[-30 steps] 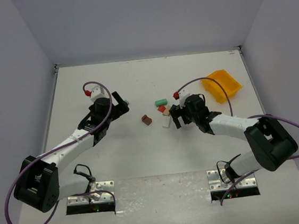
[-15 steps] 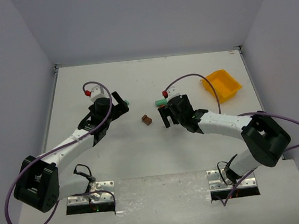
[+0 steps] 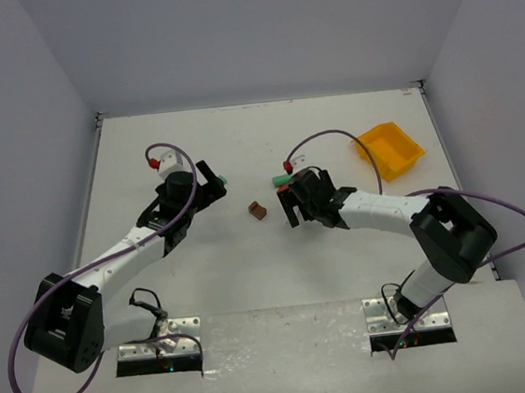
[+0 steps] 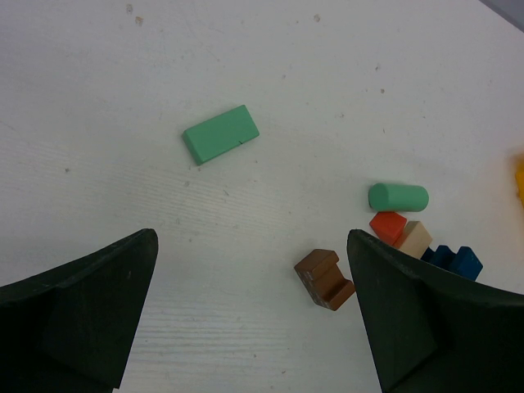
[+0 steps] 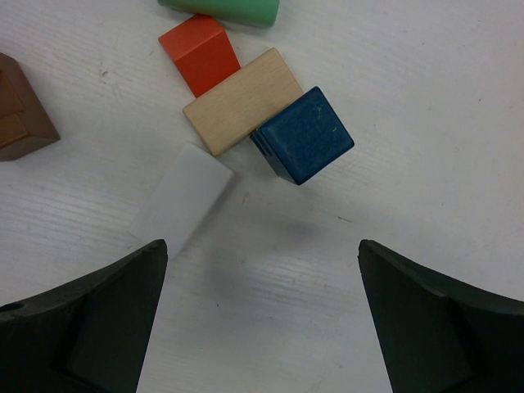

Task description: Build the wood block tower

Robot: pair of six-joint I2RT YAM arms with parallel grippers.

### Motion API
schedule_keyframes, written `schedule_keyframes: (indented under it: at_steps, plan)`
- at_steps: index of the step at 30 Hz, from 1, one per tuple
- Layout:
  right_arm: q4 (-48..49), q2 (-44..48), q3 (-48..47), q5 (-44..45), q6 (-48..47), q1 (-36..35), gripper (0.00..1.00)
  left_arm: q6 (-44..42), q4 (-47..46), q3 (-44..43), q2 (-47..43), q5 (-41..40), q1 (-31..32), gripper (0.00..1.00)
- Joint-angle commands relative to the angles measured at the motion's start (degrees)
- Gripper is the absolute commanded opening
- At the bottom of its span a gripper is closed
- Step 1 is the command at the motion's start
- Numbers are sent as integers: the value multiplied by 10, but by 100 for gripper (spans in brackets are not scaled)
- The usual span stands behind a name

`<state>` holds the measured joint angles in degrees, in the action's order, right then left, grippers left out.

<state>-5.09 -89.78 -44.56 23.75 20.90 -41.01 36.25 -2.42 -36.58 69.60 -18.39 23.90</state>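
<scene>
The wood block tower is only loose blocks lying flat on the white table. In the right wrist view a mint cylinder (image 5: 221, 8), a red block (image 5: 201, 53), a plain wood block (image 5: 243, 100), a blue block (image 5: 303, 135) and a white block (image 5: 182, 199) cluster together. A brown notched block (image 5: 20, 115) lies apart to their left. My right gripper (image 5: 262, 319) hovers open just short of this cluster, empty. My left gripper (image 4: 254, 319) is open too, with the brown block (image 4: 325, 278) near its right finger and a flat mint block (image 4: 220, 133) further ahead.
A yellow plastic bin (image 3: 407, 142) stands at the back right of the table. From above, the right gripper (image 3: 292, 208) covers most of the cluster, with the brown block (image 3: 258, 210) between it and the left gripper (image 3: 212, 183). Grey walls enclose the table.
My right gripper has swung left and slightly away from the bases, now sitting over the block cluster. The left arm has not moved. Both grippers stayed open.
</scene>
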Motion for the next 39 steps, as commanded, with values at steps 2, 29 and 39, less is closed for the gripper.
schedule_keyframes:
  at_steps: [2, 29, 39]
  plan:
    - [-14, -3, -36, -13, 31, -1, 99, -7, -29, 0, -11, -1, -5, 100]
    - [-21, -144, -107, -36, 149, -16, 74, -9, -33, -2, -3, 9, -5, 100]
    - [-6, -89, -80, -46, 47, -20, 23, -10, -28, -3, -3, 3, -5, 100]
